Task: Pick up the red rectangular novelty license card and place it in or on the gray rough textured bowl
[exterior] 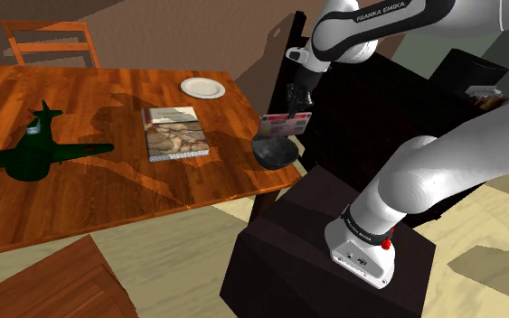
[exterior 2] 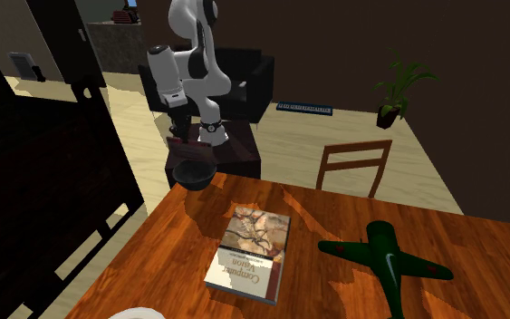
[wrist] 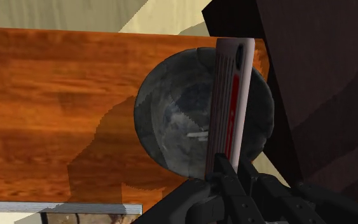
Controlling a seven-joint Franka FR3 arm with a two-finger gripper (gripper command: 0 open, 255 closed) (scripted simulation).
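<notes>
This is a home: a dining corner opening onto a living room. A wooden dining table (exterior 2: 167, 258) has a wooden dining chair (exterior 2: 357, 168) at its edge. It carries a white plate (exterior: 203, 88), a picture book (exterior 2: 251, 249) and a dark green model plane (exterior 2: 384, 258), the sort of clutter a household leaves about. Across the pale floor (exterior 2: 307, 136) a dark armchair (exterior 2: 260, 77) stands against a brown wall (exterior 2: 334, 45). A potted plant (exterior 2: 399, 86) sits near the corner, and a tall dark cabinet (exterior 2: 53, 154) stands just beside the table.

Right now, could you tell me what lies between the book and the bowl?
Only bare wooden table separates the book and the dark grey bowl, as the shoulder view shows.
</notes>
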